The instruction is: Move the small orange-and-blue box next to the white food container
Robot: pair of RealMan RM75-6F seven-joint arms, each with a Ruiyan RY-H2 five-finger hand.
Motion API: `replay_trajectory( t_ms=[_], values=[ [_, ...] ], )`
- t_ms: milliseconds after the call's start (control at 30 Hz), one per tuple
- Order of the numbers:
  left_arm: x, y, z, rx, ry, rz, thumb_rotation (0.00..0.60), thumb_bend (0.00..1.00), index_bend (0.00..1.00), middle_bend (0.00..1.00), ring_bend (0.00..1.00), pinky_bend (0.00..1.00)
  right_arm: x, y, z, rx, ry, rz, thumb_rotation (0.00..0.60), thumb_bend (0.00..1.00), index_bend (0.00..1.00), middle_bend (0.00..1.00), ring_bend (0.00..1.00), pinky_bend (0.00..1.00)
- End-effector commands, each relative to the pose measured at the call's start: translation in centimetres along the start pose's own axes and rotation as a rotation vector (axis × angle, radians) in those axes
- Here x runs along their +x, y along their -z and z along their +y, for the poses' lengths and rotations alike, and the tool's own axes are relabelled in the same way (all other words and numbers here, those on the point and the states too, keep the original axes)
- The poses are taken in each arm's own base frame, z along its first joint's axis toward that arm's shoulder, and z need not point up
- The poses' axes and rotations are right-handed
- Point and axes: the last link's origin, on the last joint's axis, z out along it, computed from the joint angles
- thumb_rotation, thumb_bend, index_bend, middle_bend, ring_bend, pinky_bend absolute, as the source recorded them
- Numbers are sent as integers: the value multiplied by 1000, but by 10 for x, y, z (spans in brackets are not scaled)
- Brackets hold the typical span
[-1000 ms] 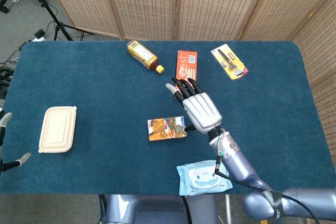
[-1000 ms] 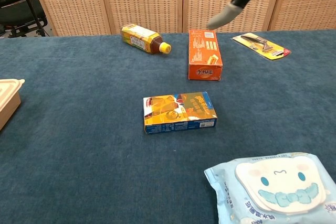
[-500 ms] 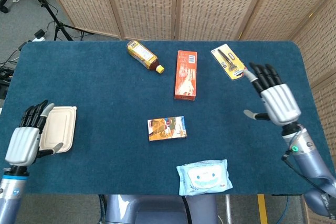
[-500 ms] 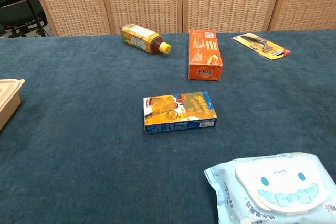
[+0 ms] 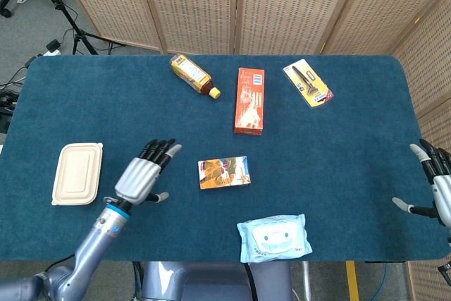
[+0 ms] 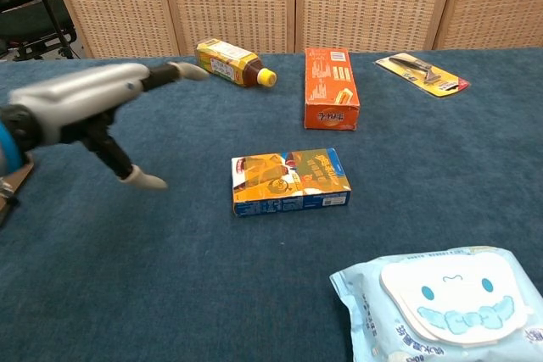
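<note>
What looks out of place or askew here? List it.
Only the bottle stands out: it lies on its side near the table's far edge, at a slant. No spill shows. The small orange-and-blue box lies flat, slightly skewed.

Left hand (image 5: 143, 176) hovers palm-down, fingers spread, holding nothing; right hand (image 5: 438, 187) sits out wide, fingers apart too.

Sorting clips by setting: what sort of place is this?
Probably a lab or studio set up for robot trials: a blue cloth table, woven folding screens behind it, and tripod legs with cables on the grey floor.
</note>
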Motion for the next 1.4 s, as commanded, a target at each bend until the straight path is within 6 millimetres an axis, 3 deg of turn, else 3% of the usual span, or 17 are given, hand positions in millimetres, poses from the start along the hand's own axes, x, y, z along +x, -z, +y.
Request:
replay_trajectory(
  t_ms=[33, 333, 567, 633, 700, 767, 933, 1133, 1300, 1400],
  values=[
    [-25, -47, 45, -40, 59, -117, 600, 0, 0, 0, 0, 0, 5, 5, -3, 13, -14, 10, 600, 0, 0, 0, 0, 0],
    [-58, -102, 96, 13, 105, -143, 600, 0, 0, 0, 0, 0, 12, 6, 3, 5, -60, 4, 600, 0, 0, 0, 0, 0],
    [-72, -119, 113, 61, 67, -143, 600, 0, 0, 0, 0, 7, 15, 2, 10, -13, -77, 9, 600, 0, 0, 0, 0, 0],
    [-75, -123, 113, 80, 54, -129, 600, 0, 26, 30, 11, 86, 15, 2, 11, -17, -84, 9, 600, 0, 0, 0, 0, 0],
    [-76, -125, 113, 93, 54, -118, 600, 4, 168, 176, 101, 252, 16, 2, 12, -19, -87, 10, 600, 0, 0, 0, 0, 0],
    [-77, -126, 112, 103, 42, -92, 600, 21, 298, 297, 193, 339, 16, 2, 13, -22, -89, 11, 600, 0, 0, 0, 0, 0],
    [-75, -122, 107, 120, 7, -42, 600, 162, 493, 438, 326, 451, 15, 2, 13, -25, -96, 7, 600, 0, 0, 0, 0, 0],
    [-64, -109, 93, 93, -21, -22, 600, 194, 520, 456, 342, 467, 15, 2, 13, -32, -98, 3, 600, 0, 0, 0, 0, 0],
    [-40, -80, 57, 72, -72, -9, 600, 164, 521, 456, 342, 467, 13, 3, 12, -36, -94, 1, 600, 0, 0, 0, 0, 0],
    [-27, -54, 20, 75, -107, -14, 600, 156, 522, 456, 342, 467, 11, 3, 11, -38, -88, -4, 600, 0, 0, 0, 0, 0]
  ],
)
